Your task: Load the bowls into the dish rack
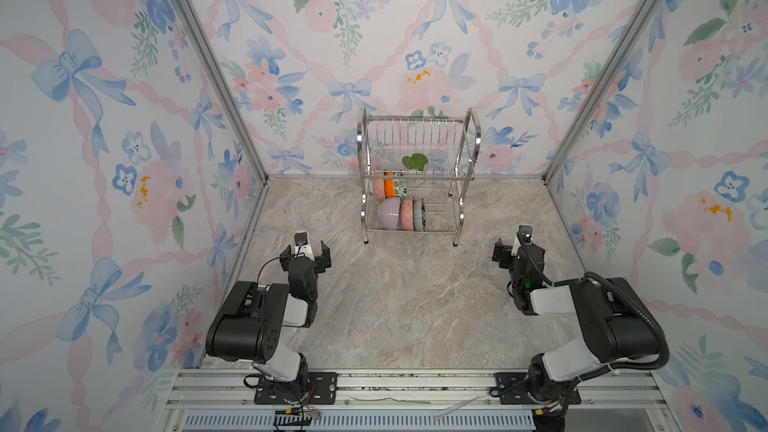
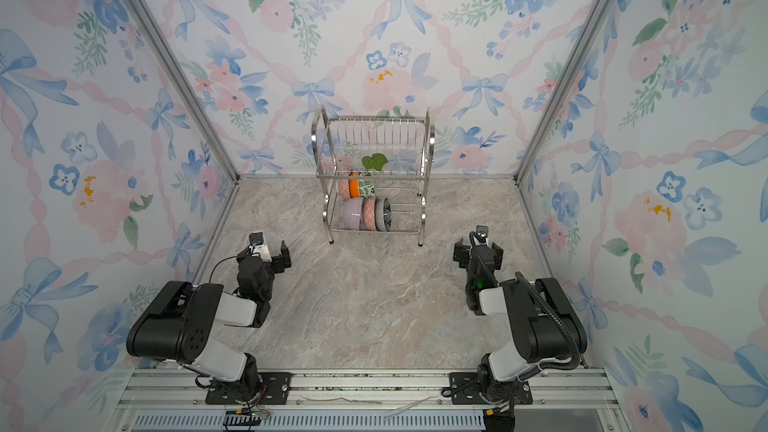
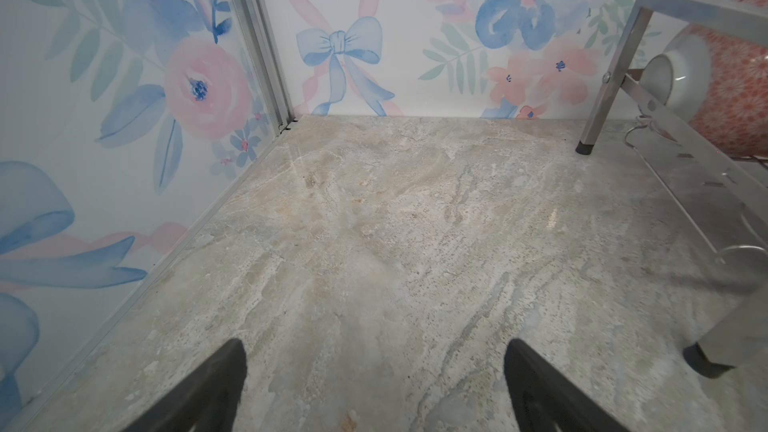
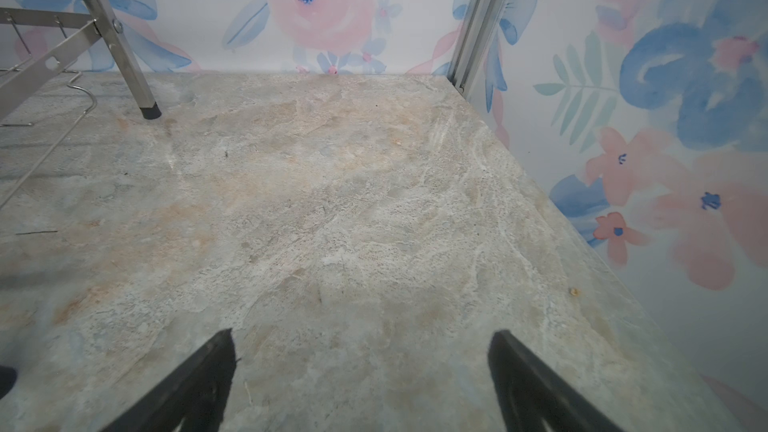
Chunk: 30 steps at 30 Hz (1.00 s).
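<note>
While both arms sit back from it, the dish rack [image 1: 415, 119] stands at the desk's [image 1: 395, 305] far edge in both top views, long side toward them. Bowls [image 1: 407, 213] stand on edge at its left end, lilac bowl [image 1: 389, 213] below, orange bowl [image 1: 388, 185] above. Left hand [image 1: 306, 250] and right hand [image 2: 478, 248] gape wide, empty.

Left wrist view: spread fingers [image 3: 224, 384] over bare desk; a pink-patterned bowl [image 3: 731, 89] lies sideways in the rack, foot outward.

Right wrist view: fingers [image 4: 208, 376] apart, holding nothing.
</note>
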Each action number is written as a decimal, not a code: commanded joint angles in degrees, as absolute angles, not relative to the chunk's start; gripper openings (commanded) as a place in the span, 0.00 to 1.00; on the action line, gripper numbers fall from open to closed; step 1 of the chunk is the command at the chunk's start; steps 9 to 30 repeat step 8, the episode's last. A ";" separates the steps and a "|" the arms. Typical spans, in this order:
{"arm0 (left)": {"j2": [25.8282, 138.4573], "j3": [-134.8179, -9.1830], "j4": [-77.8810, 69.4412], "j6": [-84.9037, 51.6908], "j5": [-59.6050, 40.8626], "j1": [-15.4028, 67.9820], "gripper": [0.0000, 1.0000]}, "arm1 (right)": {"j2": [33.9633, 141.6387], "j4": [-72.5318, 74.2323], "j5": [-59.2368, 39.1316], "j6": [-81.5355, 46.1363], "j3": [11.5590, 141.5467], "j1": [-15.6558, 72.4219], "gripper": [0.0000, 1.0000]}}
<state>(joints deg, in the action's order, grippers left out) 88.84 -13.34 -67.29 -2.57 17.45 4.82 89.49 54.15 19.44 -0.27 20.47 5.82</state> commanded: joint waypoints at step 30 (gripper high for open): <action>89.06 -13.69 -68.46 -2.71 16.77 4.48 0.98 | 89.12 54.91 16.60 0.35 21.20 5.71 0.97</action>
